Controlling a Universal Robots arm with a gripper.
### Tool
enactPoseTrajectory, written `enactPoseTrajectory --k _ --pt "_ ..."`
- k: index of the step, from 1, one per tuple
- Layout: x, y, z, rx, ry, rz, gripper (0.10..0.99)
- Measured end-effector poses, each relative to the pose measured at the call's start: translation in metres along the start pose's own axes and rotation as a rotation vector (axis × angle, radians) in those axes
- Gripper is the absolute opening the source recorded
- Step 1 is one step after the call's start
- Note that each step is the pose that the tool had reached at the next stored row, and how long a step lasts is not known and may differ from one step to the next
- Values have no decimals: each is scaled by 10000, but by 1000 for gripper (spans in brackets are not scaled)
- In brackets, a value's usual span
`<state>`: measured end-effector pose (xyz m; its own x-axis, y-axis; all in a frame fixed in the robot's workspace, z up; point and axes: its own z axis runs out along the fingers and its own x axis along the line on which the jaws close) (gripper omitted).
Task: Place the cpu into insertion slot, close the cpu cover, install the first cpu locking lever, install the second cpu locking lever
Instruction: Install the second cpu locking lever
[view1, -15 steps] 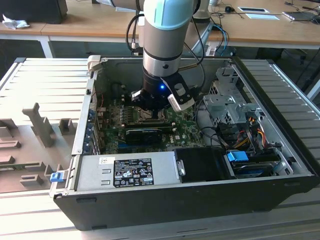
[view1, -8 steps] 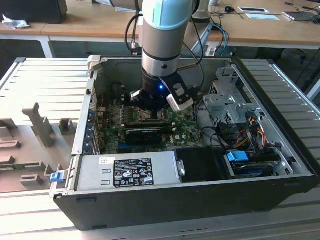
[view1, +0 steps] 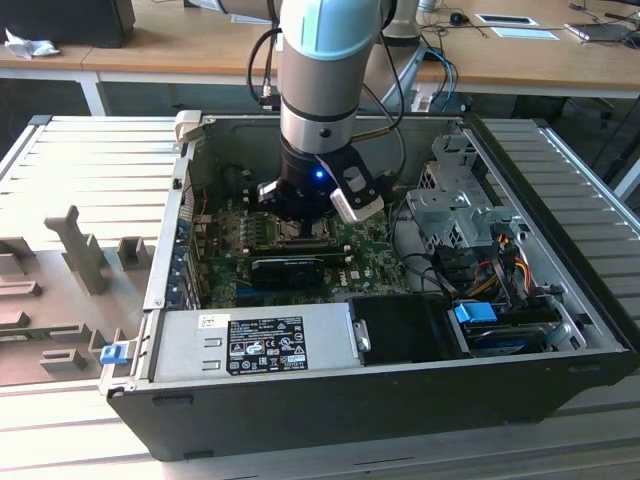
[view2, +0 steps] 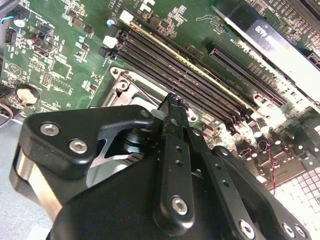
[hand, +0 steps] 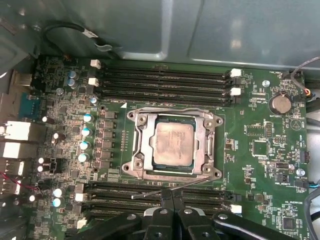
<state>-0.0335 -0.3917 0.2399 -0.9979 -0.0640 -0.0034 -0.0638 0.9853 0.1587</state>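
Observation:
In the first wrist view the cpu (hand: 172, 145) lies silver-topped in the insertion slot (hand: 131, 168), and the cpu cover (hand: 145, 147) is down flat around it. One wire locking lever (hand: 170, 109) runs along the cover's far edge. The other lever (hand: 150, 193) sticks out slanted beside the near edge, just off my fingertips. My gripper (hand: 170, 200) has its two black fingers pressed together, shut, with nothing seen between them. In the second wrist view the gripper (view2: 172, 102) tip hovers at the socket's corner (view2: 120, 85). The exterior view has the gripper (view1: 300, 215) low over the motherboard.
Black memory slots (hand: 165, 80) flank the socket on both sides. A row of capacitors (hand: 86, 132) and a coin battery (hand: 280, 103) stand nearby. In the exterior view a graphics card (view1: 290, 268), power supply (view1: 260, 340) and drive cage (view1: 450, 200) crowd the open case.

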Motion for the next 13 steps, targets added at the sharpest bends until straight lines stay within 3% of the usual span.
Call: enactPoseTrajectory --k 9,13 --pt "101 6 3 -9 3 -29 106" --pt "135 1 75 -23 13 -89 106"
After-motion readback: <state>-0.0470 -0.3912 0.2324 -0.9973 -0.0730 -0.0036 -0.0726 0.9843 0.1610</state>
